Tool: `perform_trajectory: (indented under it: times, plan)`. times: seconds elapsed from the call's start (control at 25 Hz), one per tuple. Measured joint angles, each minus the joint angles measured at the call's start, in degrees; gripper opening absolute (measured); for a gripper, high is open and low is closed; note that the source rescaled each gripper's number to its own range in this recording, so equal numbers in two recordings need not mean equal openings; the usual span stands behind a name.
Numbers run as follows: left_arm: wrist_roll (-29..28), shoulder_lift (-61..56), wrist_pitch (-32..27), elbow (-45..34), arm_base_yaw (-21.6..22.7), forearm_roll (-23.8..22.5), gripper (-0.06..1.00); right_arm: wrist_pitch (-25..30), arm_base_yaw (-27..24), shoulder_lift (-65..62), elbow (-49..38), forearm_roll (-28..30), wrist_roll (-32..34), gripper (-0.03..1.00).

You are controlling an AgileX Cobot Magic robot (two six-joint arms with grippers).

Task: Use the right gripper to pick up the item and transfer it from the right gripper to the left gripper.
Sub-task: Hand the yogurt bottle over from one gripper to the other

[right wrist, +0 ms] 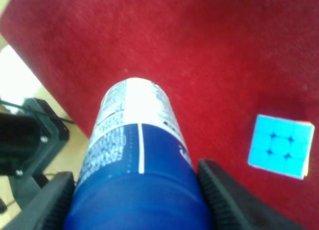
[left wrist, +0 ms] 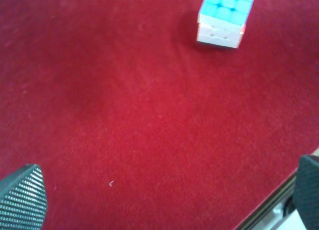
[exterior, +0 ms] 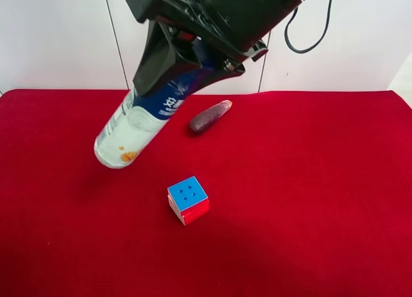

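**Bottle [exterior: 138,120] held in right claw [right wrist: 134,190]**

Your right claw clamps the smooth, slim cylinder at its blue label, tilted, base raised off the red felt desk [exterior: 309,181]. Your left claw [left wrist: 164,190] gapes wide, ribbed pads [left wrist: 22,197] well apart.

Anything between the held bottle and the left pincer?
Nothing visible. The bottle is held above the red cloth in the right pincer; the left pincer is open and empty. The cube lies on the cloth, below. The left pincer is outside the high view.
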State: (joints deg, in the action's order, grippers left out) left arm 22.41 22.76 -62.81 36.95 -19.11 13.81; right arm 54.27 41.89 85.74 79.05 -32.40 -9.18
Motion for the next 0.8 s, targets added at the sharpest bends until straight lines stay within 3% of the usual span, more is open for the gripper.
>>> perform_trajectory:
  times: [0.48,0.8]
  plan:
    - [2.2,12.0,5.5,1.7,-12.2,-5.0,1.0,-0.7,0.0,4.7,0.0,-11.0,-7.5,0.0]
    - [4.4,19.8,12.4,1.7,-18.4,-5.7,1.0,-0.7,0.0,4.9,0.0,-11.6,-8.8,0.0]
